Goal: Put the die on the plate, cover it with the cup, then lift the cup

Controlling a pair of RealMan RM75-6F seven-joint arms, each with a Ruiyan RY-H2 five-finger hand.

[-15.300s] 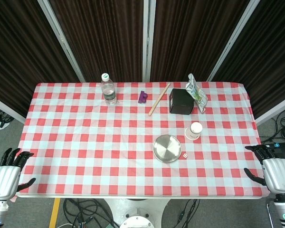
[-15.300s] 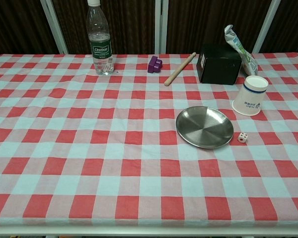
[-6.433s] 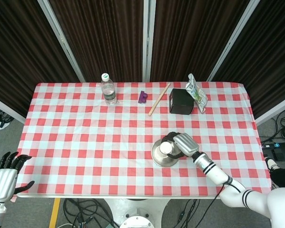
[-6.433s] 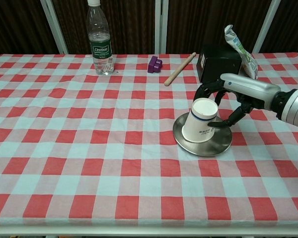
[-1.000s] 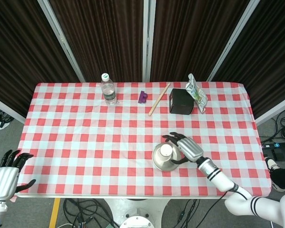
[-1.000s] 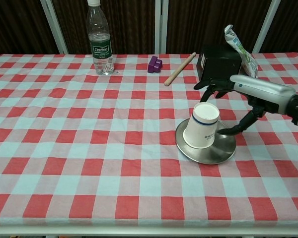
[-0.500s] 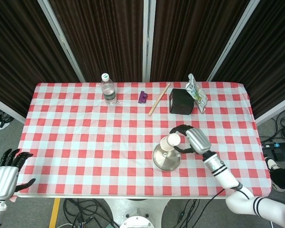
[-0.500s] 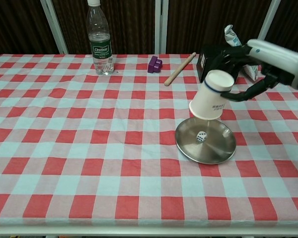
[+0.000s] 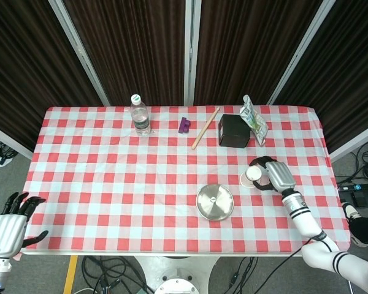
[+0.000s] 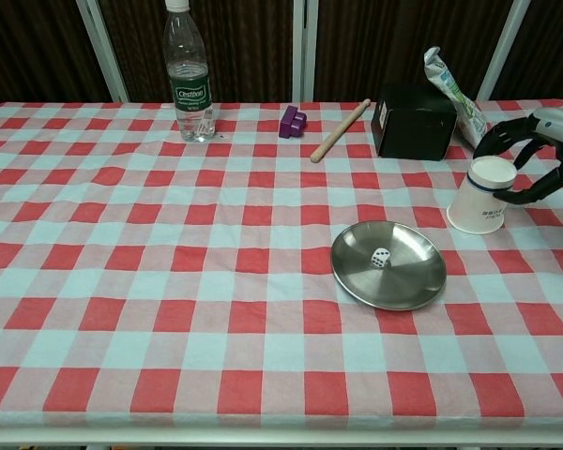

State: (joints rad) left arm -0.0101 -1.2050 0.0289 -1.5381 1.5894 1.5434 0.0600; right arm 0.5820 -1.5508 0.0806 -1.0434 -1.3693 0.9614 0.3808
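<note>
A small white die (image 10: 381, 257) lies uncovered on the round steel plate (image 10: 413, 281), near its middle. From the head view the plate (image 9: 207, 211) sits at the table's front centre, with the die (image 9: 215, 197) a faint speck on it. The white paper cup (image 10: 483, 195) stands upside down to the right of the plate, at or just above the cloth. My right hand (image 10: 542, 141) curls its fingers around the cup (image 9: 252, 176) from the right; the same hand (image 9: 276, 174) shows in the head view. My left hand (image 9: 5, 231) hangs with fingers spread off the table's near-left corner.
Along the far edge stand a water bottle (image 10: 190, 80), a purple block (image 10: 292, 122), a wooden stick (image 10: 340, 130), a black box (image 10: 413, 122) and a snack bag (image 10: 450, 89). Red-and-white checked cloth covers the table.
My right hand has carried the cup from above the plate to the right and down to the cloth. The die stays uncovered on the plate. The left hand has not moved.
</note>
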